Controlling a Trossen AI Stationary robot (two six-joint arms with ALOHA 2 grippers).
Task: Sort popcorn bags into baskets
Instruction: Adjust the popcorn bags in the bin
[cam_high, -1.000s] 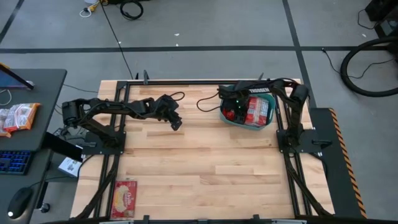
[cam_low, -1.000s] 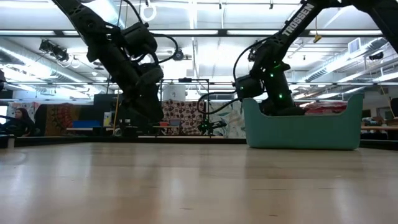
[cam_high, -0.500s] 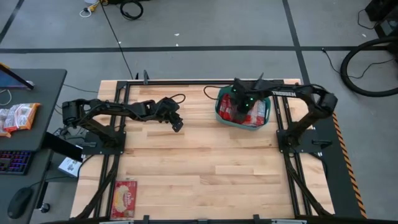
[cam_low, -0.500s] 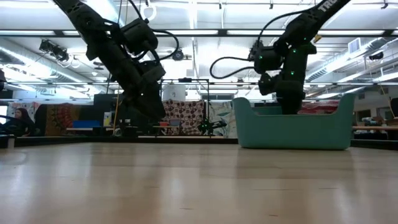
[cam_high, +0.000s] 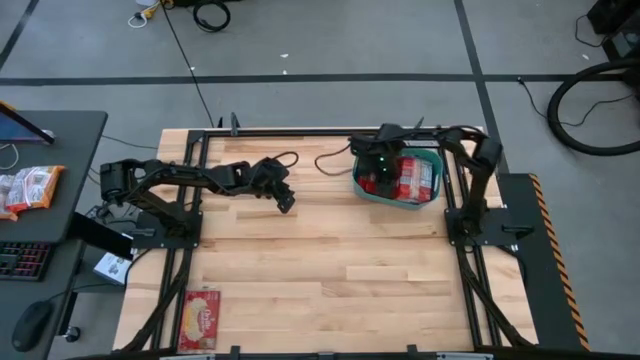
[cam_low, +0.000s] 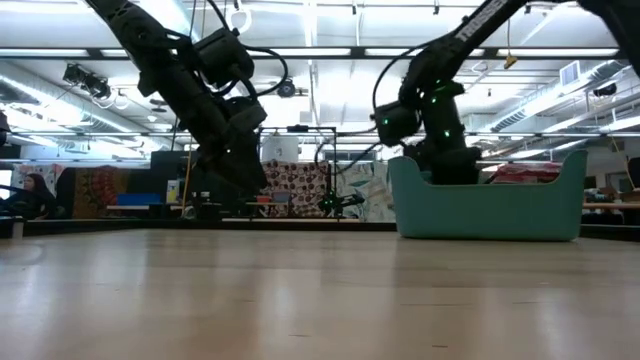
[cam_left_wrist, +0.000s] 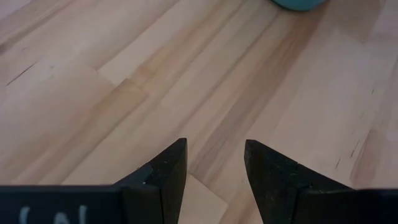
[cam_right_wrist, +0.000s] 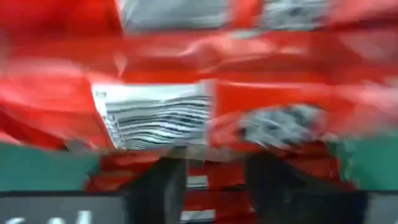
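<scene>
Since half a second ago the right gripper has shifted back over the near-left part of the teal basket, and the basket itself has slid slightly toward the right edge of the table. Right arm folds in from the basket's right side, elbow high, wrist angled down into the tub. Its fingers stand parted just above the red popcorn bags piled inside; nothing sits between them.

Left gripper hangs above bare wood well to the left of the basket, arm stretched out low, jaws open and empty; its fingers point at the boards.

Room: basket sits in the far right corner of the table, close to the right arm's base. Wide open wood lies in front of the basket and to its left.

Count: one basket; several bags in it, exact number unreadable; one more popcorn bag lies far from the basket, at the near left corner of the table.
</scene>
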